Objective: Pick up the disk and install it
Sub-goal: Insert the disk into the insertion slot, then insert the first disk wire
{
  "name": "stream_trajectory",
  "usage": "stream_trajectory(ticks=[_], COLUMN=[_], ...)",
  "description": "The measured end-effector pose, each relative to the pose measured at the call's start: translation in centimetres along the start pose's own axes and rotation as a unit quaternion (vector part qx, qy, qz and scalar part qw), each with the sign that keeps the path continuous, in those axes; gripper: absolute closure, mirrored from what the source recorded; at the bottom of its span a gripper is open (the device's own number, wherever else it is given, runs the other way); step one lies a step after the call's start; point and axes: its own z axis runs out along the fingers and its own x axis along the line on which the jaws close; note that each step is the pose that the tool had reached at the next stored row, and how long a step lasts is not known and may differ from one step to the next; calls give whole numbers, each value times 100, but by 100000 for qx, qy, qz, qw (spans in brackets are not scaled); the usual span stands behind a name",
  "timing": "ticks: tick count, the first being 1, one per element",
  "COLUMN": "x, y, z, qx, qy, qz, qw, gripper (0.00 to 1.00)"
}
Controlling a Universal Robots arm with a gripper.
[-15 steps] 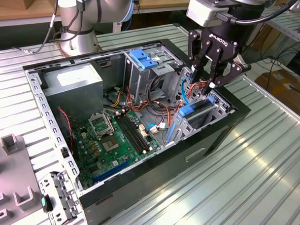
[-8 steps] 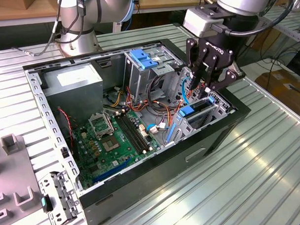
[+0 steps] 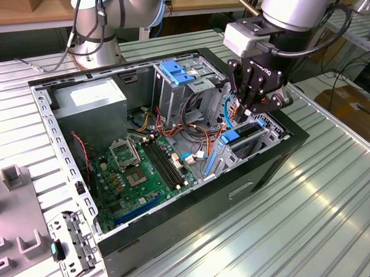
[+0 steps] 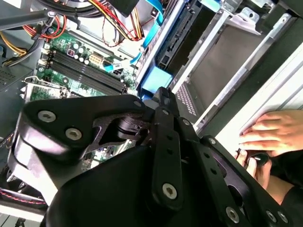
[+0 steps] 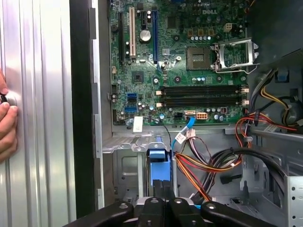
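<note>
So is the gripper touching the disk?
Cannot tell. In the first wrist view the gripper overlaps the blue end of the disk, hiding any gap.

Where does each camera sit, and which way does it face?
Exterior view: off the arm, looks down into the open computer case; gripper at the disk.
First wrist view: on the arm, faces the motherboard; gripper shows.
Second wrist view: on the arm, faces the disk past the gripper.
Both wrist views share a person's hand.

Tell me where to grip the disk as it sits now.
Probably the blue carrier tab at its exposed end, approached from above the open case: the disk sits in the metal bay, walls flanking it, with the gripper just over it.
</note>
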Motion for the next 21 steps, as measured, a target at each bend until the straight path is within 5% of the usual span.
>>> stream_trajectory(ticks=[6,21], x=[-3,-4], y=[-1,-4], z=[106,111], qx=[1,0], qy=[4,2], qz=[-19,-12], qw=[100000,100000], gripper=[89,89])
